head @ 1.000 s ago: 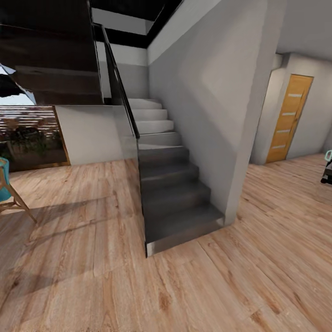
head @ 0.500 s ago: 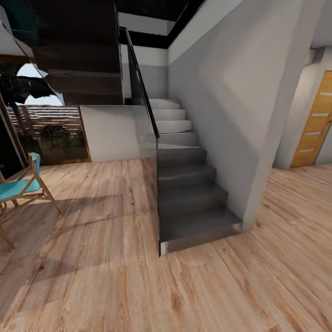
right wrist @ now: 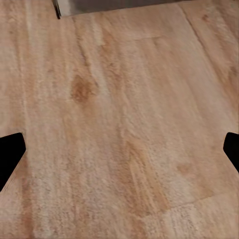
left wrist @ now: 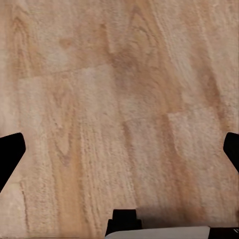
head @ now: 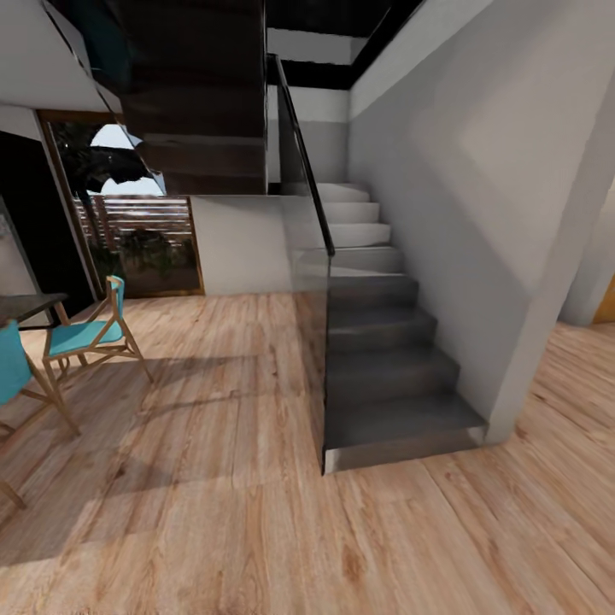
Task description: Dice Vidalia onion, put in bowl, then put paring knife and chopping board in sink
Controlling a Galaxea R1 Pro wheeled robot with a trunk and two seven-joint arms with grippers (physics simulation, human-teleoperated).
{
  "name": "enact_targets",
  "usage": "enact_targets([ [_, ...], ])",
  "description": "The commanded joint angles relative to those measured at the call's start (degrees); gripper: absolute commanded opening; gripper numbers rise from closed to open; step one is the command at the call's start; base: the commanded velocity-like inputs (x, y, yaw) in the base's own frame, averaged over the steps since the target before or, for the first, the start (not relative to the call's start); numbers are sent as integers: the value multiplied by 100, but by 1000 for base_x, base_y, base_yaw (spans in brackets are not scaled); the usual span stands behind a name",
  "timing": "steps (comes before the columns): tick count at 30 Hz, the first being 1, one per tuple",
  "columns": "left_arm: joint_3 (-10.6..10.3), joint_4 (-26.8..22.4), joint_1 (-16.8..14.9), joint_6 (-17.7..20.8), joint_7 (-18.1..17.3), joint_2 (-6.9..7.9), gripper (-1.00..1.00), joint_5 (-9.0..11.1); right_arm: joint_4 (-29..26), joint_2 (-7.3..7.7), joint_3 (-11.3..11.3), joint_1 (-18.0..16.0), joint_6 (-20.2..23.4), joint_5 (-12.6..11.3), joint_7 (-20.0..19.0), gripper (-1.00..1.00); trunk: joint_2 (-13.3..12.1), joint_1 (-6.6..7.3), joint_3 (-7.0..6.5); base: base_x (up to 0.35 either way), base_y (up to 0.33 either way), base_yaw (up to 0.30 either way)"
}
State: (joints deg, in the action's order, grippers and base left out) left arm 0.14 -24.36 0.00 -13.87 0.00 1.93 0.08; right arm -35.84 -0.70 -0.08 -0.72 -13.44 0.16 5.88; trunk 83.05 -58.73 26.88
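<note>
- Stairs (head: 384, 342) — grey steps rising beside a white wall (head: 478, 213), paler higher up.
- Glass balustrade (head: 312, 282) with a dark handrail along the stairs' open side.
- Wood floor (head: 213, 478), with sun and shadow across it.
- Two teal chairs (head: 85, 337) with wooden legs, beside a dark table (head: 26, 303).
- Window (head: 137, 213) behind them — plants and a slatted fence outside.
</note>
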Motion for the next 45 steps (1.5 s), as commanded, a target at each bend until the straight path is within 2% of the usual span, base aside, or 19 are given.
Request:
enact_targets([
  [1, 2, -4, 0, -11, 0, 0, 100, 1, 0, -1, -2, -1, -15, 2, 22, 100, 3, 0, 5, 0, 160, 248],
  [14, 4, 1, 0, -11, 0, 0, 100, 6, 61, -13, 0, -1, -79, 2, 28, 100, 3, 0, 5, 0, 208, 248],
  [45, 2, -3, 0, -11, 0, 0, 100, -13, 88, -27, 0, 1, -141, 2, 31, 100, 3, 0, 5, 0, 6, 248],
])
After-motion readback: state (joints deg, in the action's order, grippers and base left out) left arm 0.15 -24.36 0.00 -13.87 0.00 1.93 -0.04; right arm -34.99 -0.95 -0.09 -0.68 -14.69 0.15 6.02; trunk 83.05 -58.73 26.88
